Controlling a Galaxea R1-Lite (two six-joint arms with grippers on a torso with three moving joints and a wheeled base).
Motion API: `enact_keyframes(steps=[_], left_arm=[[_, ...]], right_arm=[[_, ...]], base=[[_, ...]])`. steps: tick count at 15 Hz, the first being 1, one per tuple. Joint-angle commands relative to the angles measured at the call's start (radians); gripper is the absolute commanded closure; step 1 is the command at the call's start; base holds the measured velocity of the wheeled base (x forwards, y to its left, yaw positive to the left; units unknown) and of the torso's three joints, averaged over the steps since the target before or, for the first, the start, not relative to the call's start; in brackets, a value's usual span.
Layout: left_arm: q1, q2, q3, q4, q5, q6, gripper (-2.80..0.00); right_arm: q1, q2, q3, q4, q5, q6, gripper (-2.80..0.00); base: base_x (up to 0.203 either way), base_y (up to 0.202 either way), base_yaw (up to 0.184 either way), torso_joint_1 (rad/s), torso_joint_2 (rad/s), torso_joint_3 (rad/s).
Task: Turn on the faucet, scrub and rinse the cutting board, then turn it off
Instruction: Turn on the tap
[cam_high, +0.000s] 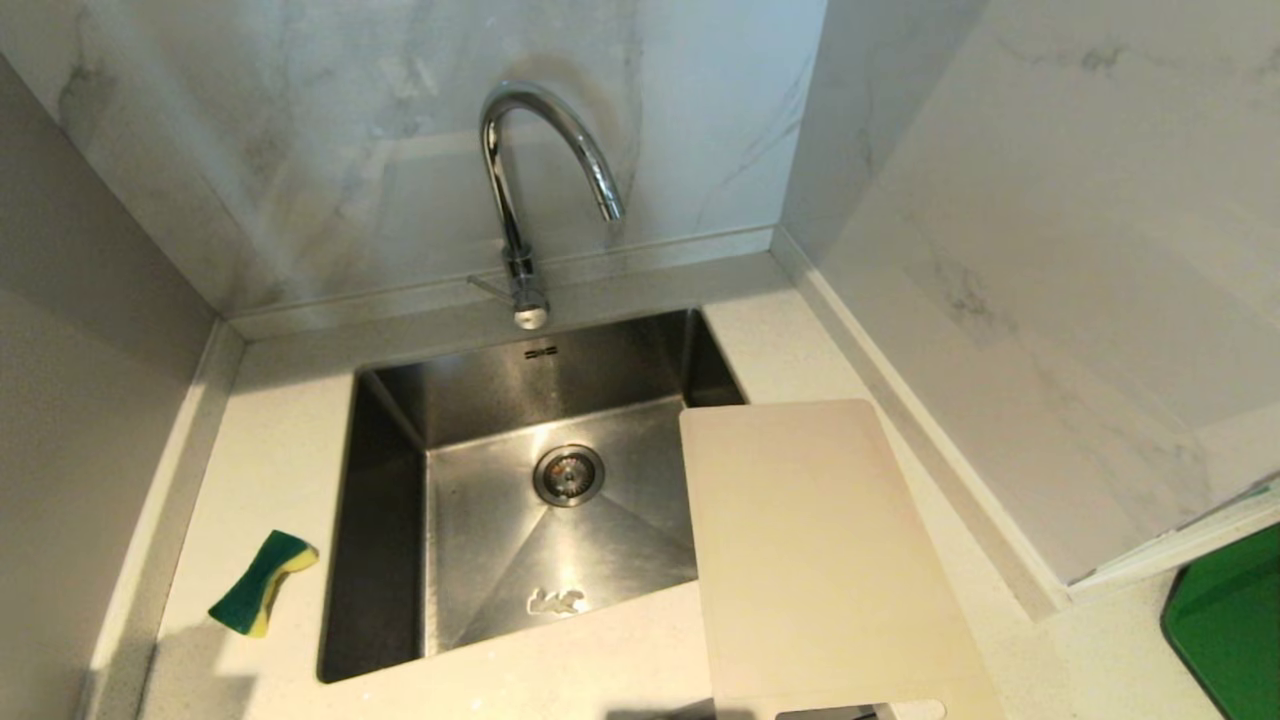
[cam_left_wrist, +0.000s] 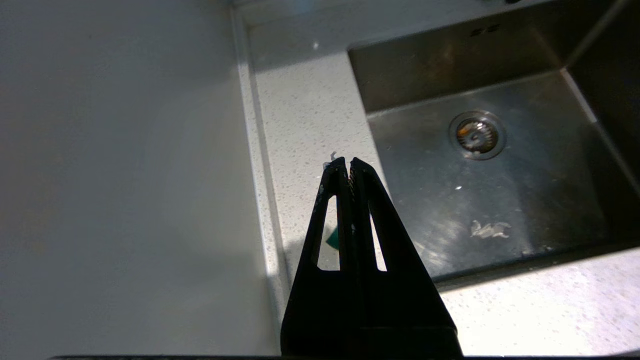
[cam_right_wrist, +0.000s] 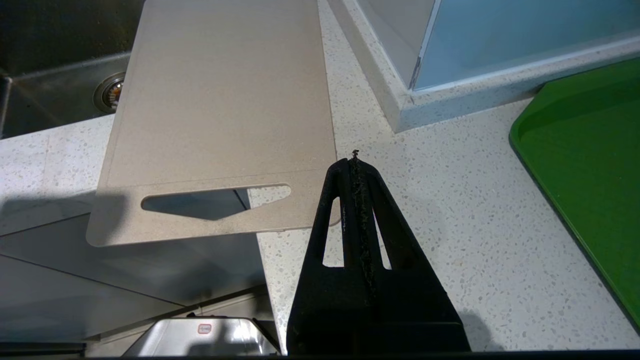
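Faucet: the faucet (cam_high: 530, 200) is standing dry at the back of the sink (cam_high: 385, 520), spout arching over the basin, its thin lever (cam_high: 490, 287) pointing toward my left; no water is running.

Cutting board: the cutting board (cam_high: 815, 550) is lying flat on the counter (cam_high: 280, 440) to the right of the sink, its left edge overhanging the basin and its slotted end jutting past the counter's front edge.

Sponge: the sponge (cam_high: 262, 582) is waiting on the counter left of the sink, untouched.

Left gripper: my left gripper (cam_left_wrist: 345, 162) is hanging over the counter strip left of the sink, fingers pressed together, empty.

Right gripper: my right gripper (cam_right_wrist: 355, 159) is sitting just beside the board's slotted corner, fingers closed on nothing.

Stage: I am judging the task barely begun, the tap first.

Risk: the lever is slim and shiny, so closed fingers could be slipping off it; a careless nudge could be tipping the overhanging board off the counter.
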Motion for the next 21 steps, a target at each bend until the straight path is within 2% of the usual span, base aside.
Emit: enact_keyframes(steps=[1, 6, 8, 10, 12, 16, 21], left_arm=[[-0.001, 0.161, -0.072, 0.011, 0.035, 0.000, 0.00], [-0.011, 0.362, -0.238, 0.034, 0.132, -0.004, 0.00], [-0.058, 0.454, -0.327, 0.065, 0.177, -0.031, 0.00], [-0.173, 0.555, -0.428, 0.114, 0.261, -0.125, 0.00], [-0.245, 0.646, -0.497, 0.150, 0.296, -0.227, 0.00], [-0.298, 0.844, -0.663, 0.183, 0.307, -0.360, 0.00], [-0.370, 1.092, -0.932, 0.198, 0.299, -0.472, 0.00]], right_arm=[[0.000, 0.001, 0.000, 0.000, 0.000, 0.000, 0.00], [0.000, 0.001, 0.000, 0.000, 0.000, 0.000, 0.00], [0.000, 0.001, 0.000, 0.000, 0.000, -0.001, 0.00], [0.002, 0.001, 0.000, 0.000, 0.000, -0.003, 0.00], [0.002, 0.000, 0.001, -0.001, 0.000, -0.003, 0.00], [0.002, 0.000, 0.000, -0.001, 0.000, -0.003, 0.00], [0.002, 0.000, 0.001, -0.001, 0.000, -0.003, 0.00]], base=[[0.000, 0.000, 0.000, 0.000, 0.00, 0.000], [0.000, 0.000, 0.000, 0.000, 0.00, 0.000], [0.000, 0.000, 0.000, 0.000, 0.00, 0.000], [0.000, 0.000, 0.000, 0.000, 0.00, 0.000], [0.000, 0.000, 0.000, 0.000, 0.00, 0.000], [0.000, 0.000, 0.000, 0.000, 0.00, 0.000], [0.000, 0.000, 0.000, 0.000, 0.00, 0.000]])
